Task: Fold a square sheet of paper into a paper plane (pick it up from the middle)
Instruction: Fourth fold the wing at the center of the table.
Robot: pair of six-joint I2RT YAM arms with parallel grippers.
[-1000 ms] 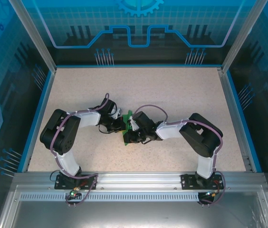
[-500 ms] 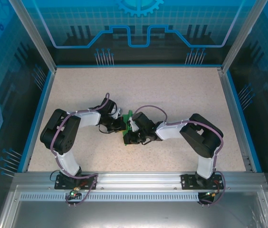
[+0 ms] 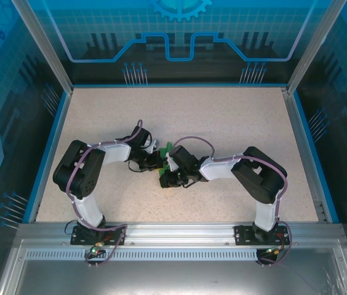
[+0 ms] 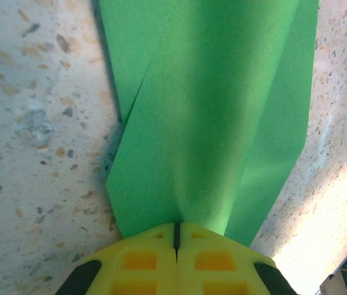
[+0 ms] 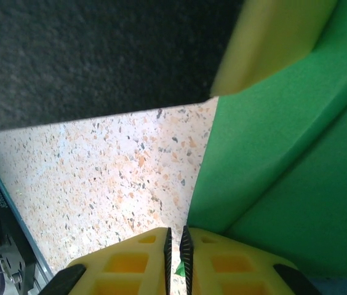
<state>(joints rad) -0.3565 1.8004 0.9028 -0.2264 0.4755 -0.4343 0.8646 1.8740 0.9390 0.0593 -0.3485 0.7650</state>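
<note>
- The paper is bright green, plain and unmarked. It is already folded into a long, narrow shape, with a raised ridge along its middle and a slanted flap edge on its left side.
- In the top view it sits near the middle of the table, a little towards the near side, mostly covered by the two grippers meeting over it. We cannot tell whether it rests on the surface or hangs just above it.
- The left gripper is clenched. Its yellow fingers meet at a thin seam, and the paper's ridge runs out from exactly that seam, so it is pinching the paper.
- The right gripper has its fingers almost together. A sliver of green shows in the slit between them and the paper's edge reaches the right-hand finger, so we read this as a pinch on the paper's corner.
- In the right wrist view a finger of the left gripper lies against the green at the upper right, under a dark blurred shape.
- For room to move, the speckled tabletop is open on the far side and to the left and right of the paper — both elbows are splayed outward. A blue rim borders the table, and a metal rail carries the arm bases at the near edge.
- For markings, the far wall shows a gear emblem and circuit-style lines in blue.
</note>
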